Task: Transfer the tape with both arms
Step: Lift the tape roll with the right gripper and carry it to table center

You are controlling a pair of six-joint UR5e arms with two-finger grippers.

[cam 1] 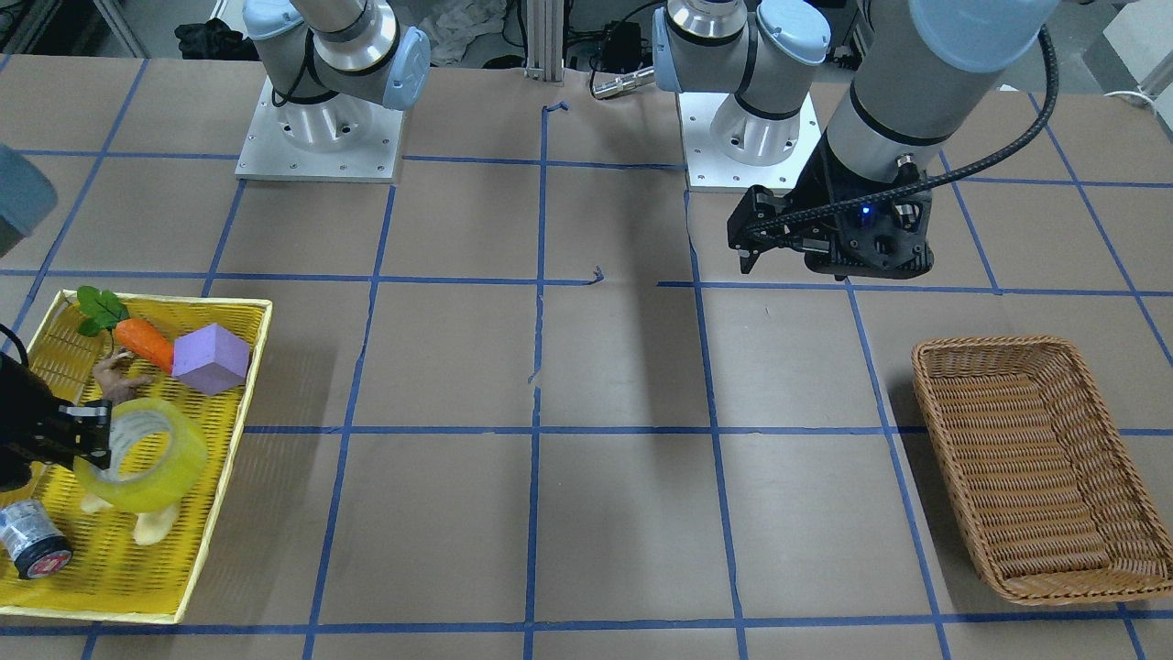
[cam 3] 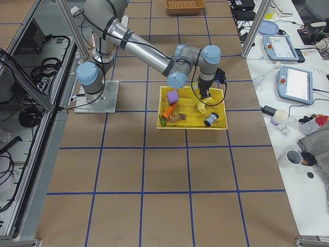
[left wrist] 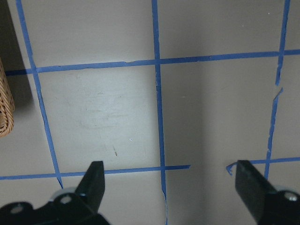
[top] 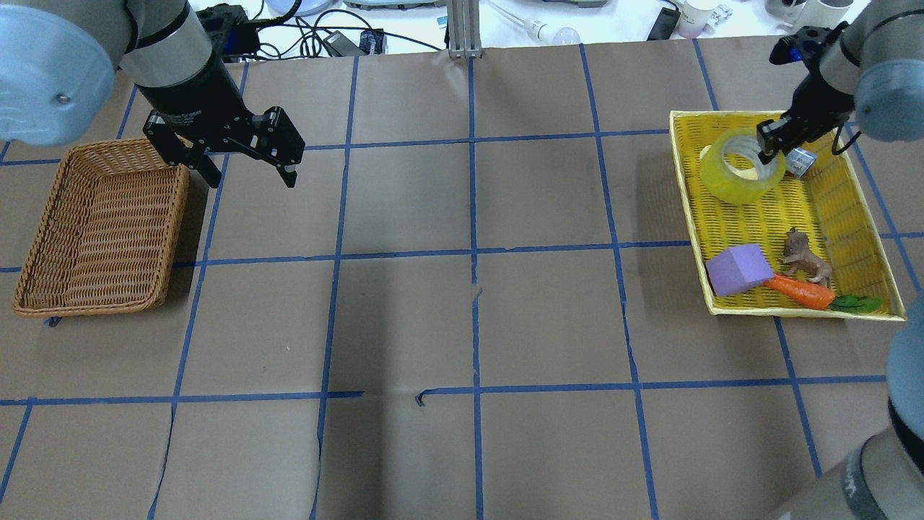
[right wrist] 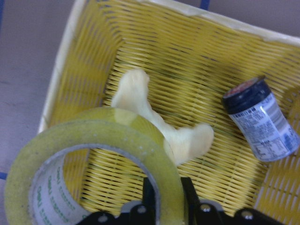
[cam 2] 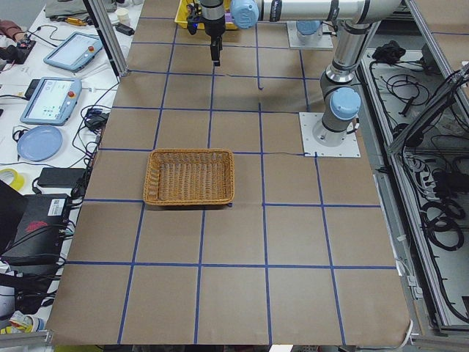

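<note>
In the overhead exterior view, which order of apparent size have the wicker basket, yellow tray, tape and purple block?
1. yellow tray
2. wicker basket
3. tape, slightly ahead of
4. purple block, though this is unsure: the tape seems held above the tray, so nearer the camera.

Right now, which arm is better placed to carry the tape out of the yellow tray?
Right: the right gripper clamps the tape over the yellow tray; the left gripper hangs open by the wicker basket, far off.
</note>
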